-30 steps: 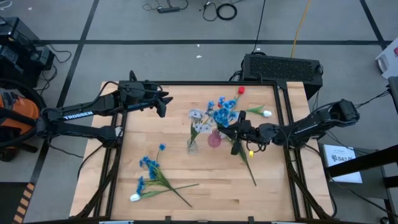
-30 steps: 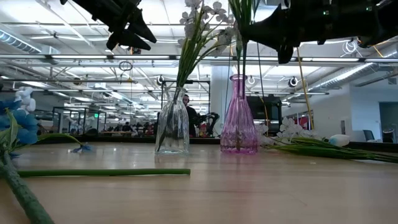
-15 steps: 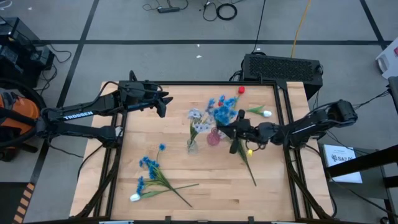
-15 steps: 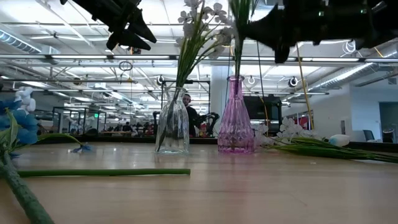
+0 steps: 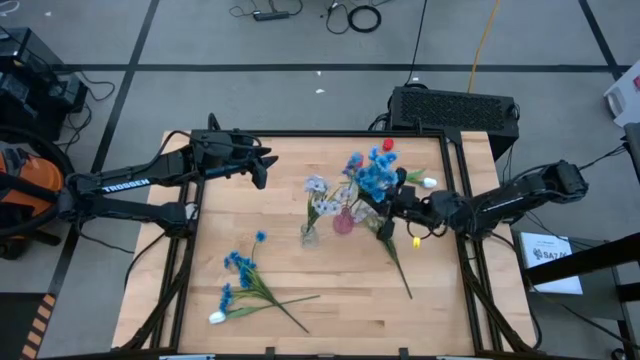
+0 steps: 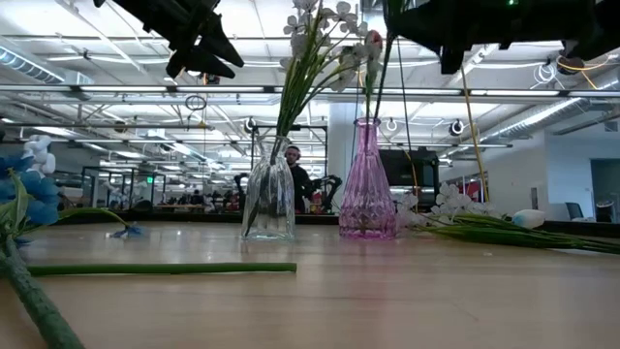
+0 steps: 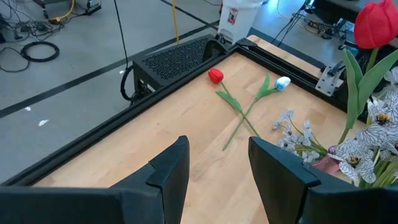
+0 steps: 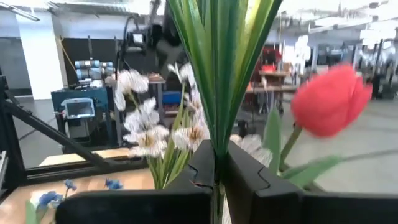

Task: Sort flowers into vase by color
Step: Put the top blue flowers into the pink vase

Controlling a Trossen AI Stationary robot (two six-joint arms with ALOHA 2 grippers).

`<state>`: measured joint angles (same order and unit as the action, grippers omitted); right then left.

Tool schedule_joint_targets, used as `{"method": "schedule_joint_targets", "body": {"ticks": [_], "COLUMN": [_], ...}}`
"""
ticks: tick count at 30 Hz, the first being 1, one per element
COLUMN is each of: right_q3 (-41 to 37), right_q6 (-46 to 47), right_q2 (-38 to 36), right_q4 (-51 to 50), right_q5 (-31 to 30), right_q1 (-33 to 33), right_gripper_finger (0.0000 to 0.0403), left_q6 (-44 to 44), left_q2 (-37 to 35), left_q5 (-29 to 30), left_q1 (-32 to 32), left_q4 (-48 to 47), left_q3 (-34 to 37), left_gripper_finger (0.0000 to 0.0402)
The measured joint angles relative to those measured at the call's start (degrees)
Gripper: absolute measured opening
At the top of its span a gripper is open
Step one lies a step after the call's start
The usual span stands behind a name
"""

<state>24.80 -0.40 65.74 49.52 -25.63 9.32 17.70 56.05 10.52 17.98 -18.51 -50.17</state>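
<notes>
My right gripper (image 5: pixel 399 205) (image 8: pixel 217 158) is shut on a blue-flowered spray (image 5: pixel 376 179) whose stems run down into the pink vase (image 6: pixel 367 189) (image 5: pixel 343 222). A red tulip (image 8: pixel 328 99) (image 7: pixel 375 23) stands up beside the spray. The clear vase (image 6: pixel 268 199) holds pale lavender-white flowers (image 6: pixel 325 24) by their stems. Blue sprays (image 5: pixel 240 272) and a white bud (image 5: pixel 216 317) lie near the table's near-left corner. A red tulip (image 7: pixel 215 76) and a white tulip (image 7: pixel 283 82) lie crossed at the far right. My left gripper (image 5: pixel 262 167) (image 7: pixel 217 165) hangs open above the far-left part. My right gripper pinches the blue spray's bunch of green stems and leaves (image 8: pixel 216 134) between its two fingers, below the flower heads. The fingers come level from the table's right and lie across the stems. The spray leans toward the right, with its lower end in the pink vase's neck (image 6: pixel 369 124).
A pale-flowered spray (image 6: pixel 465 218) with a long green stem (image 5: pixel 399 262) lies on the table right of the pink vase. A loose green stem (image 6: pixel 165 269) lies toward the near side. A raised black frame (image 5: pixel 458 215) borders the wooden table. A person (image 6: pixel 294 174) sits far behind.
My right gripper has moved toward the table's right edge and a little upward, staying shut on the spray. The blue heads have swung right and toward the far edge, so the spray leans more. The pink vase has shifted slightly left.
</notes>
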Motion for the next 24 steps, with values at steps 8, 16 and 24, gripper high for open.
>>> {"method": "schedule_joint_targets", "body": {"ticks": [8, 16, 24], "right_q3": [0.0, 0.0, 0.0], "right_q6": [2.9, 4.2, 4.2], "right_q2": [5.2, 9.8, 12.1], "right_q4": [-0.1, -0.7, -2.9], "right_q5": [0.0, -0.2, -0.1], "right_q1": [0.0, 0.0, -0.6], "right_gripper_finger": [0.0006, 0.0006, 0.0024], "left_q6": [0.0, 1.4, 1.5], "left_q2": [0.0, 0.0, 0.0], "left_q5": [0.0, 0.0, 0.0], "left_q1": [0.0, 0.0, -0.1], "left_q4": [0.0, 0.0, 0.1], "left_q3": [0.0, 0.0, 0.0], "left_gripper_finger": [0.0171, 0.0171, 0.0171]}}
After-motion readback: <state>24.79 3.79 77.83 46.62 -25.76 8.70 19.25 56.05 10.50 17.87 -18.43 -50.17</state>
